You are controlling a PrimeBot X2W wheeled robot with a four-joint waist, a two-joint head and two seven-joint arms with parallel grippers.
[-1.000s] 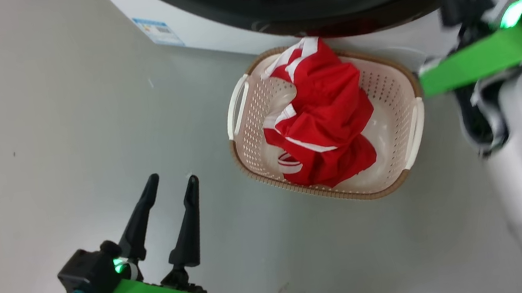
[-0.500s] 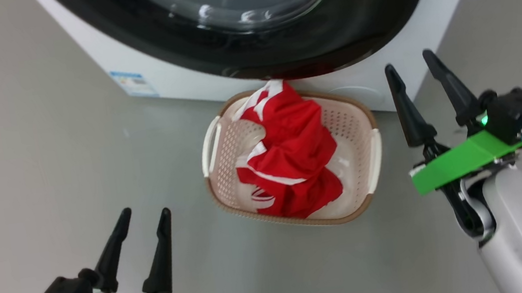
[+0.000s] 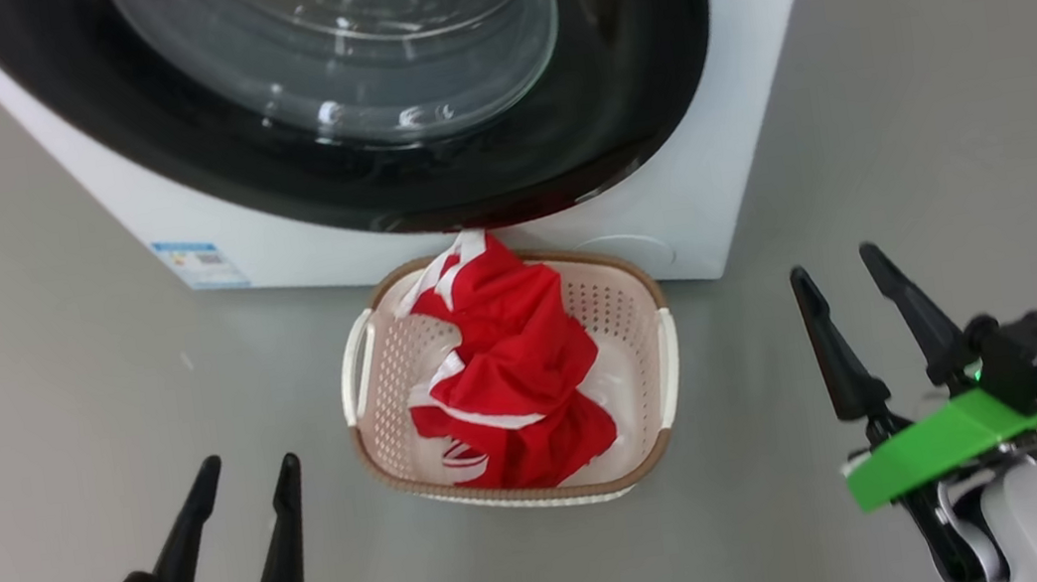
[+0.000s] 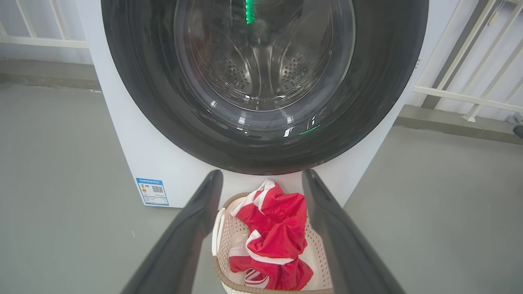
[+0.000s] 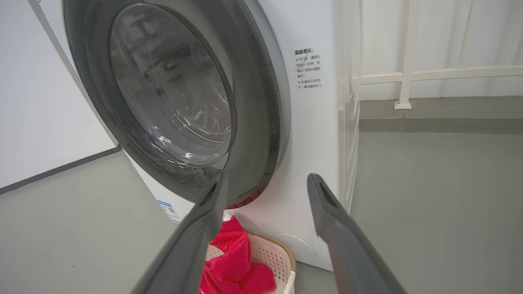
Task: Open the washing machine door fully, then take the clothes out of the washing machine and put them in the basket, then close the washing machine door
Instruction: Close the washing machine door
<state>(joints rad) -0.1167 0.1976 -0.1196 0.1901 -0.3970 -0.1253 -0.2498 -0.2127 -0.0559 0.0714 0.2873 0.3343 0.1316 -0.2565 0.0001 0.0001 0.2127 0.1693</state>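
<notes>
**Red clothes in the basket, both end effectors wide and empty**

Red clothes (image 3: 509,372) with white trim lie bunched in the cream basket (image 3: 610,304), heaped more toward its left half, so we can see bare perforated wall on the right. One white-edged fold rises over the far rim, just under the lower edge of the washing machine door (image 3: 348,63). The basket stands on the grey floor (image 3: 957,123), right in front of the washing machine (image 3: 732,83) and close to its base.

From the left wrist view we see the door's black rim sitting against the white front. The steel drum shows through the glass, and we find nothing red inside it. A blue label (image 3: 200,263) sits low on the front, to the left of the basket.

We see the left end effector (image 3: 248,461) at the lower left of the head view, its two dark fingers spread wide with nothing between them. It is well apart from the basket. The right end effector (image 3: 832,260) is at the lower right, fingers likewise wide and holding nothing, off the basket's right side and short of the machine's corner. Both point toward the machine.
</notes>
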